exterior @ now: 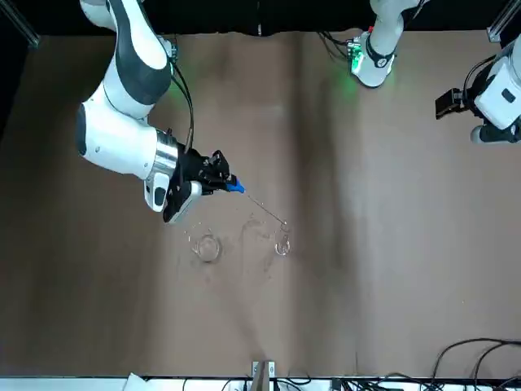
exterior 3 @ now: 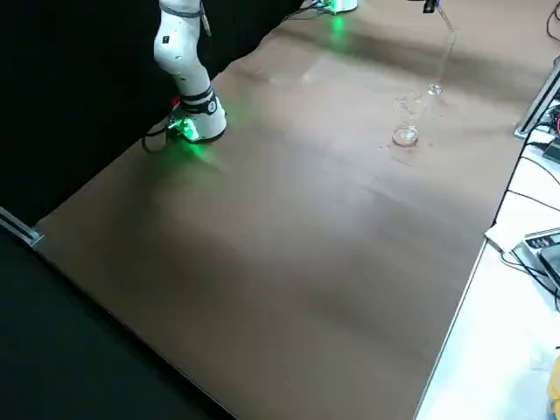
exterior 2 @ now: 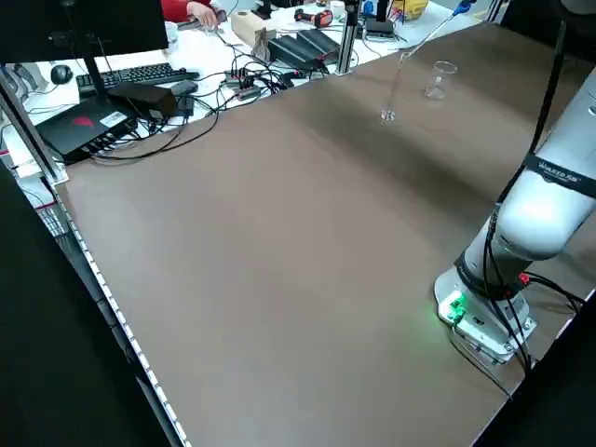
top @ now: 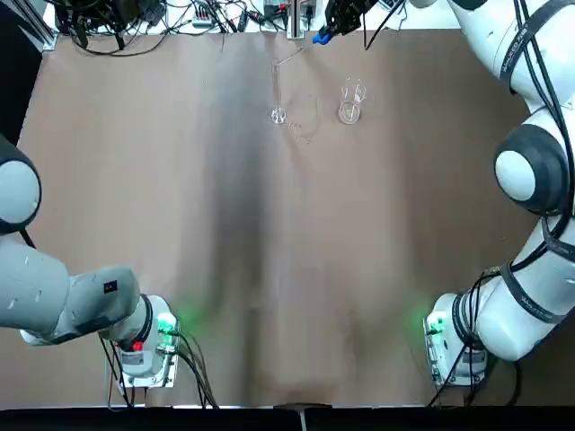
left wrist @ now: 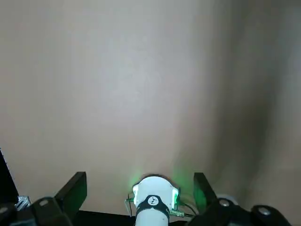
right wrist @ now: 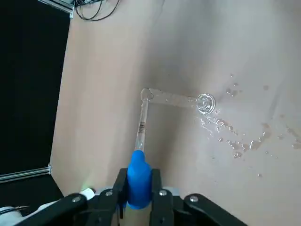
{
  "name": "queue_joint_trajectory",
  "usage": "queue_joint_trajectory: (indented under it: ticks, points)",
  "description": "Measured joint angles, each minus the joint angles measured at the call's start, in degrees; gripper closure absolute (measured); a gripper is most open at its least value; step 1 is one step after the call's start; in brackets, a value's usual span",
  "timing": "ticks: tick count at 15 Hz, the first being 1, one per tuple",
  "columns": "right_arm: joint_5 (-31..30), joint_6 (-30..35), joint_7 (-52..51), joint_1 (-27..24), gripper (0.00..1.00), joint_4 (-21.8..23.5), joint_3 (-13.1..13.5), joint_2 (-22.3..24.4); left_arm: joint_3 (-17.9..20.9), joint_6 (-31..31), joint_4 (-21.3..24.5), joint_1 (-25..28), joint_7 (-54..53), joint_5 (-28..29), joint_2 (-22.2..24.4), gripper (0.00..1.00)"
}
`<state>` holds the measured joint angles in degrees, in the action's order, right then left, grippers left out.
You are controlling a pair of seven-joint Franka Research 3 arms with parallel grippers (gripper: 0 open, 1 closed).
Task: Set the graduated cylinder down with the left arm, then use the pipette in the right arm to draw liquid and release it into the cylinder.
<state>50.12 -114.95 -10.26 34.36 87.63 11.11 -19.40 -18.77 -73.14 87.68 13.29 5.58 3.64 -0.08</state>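
Two clear containers, visibly upright

White arms (top: 530, 269) with grey joints (top: 532, 168) and black cables (top: 562, 126).

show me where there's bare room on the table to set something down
Bare: the wide stretch between the two arm bases and the cylinder, and left of the cylinder. Crowded: around the cylinder and beaker, with droplets nearby and the right gripper holding the pipette above.

From the front view, I find the graduated cylinder (exterior: 282, 236) and beaker (exterior: 207, 248) obstructing an otherwise open tabletop (exterior: 391, 244).
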Motion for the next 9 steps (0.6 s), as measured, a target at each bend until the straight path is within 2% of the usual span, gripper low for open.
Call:
queue_joint_trajectory:
  ticks: [9]
  points:
    - [-0.5, 0.0, 0.0, -0.1, 0.81, 0.0, 0.0, 0.0, 0.0, 0.0, 0.0, 0.0, 0.0, 0.0, -0.2, 0.0]
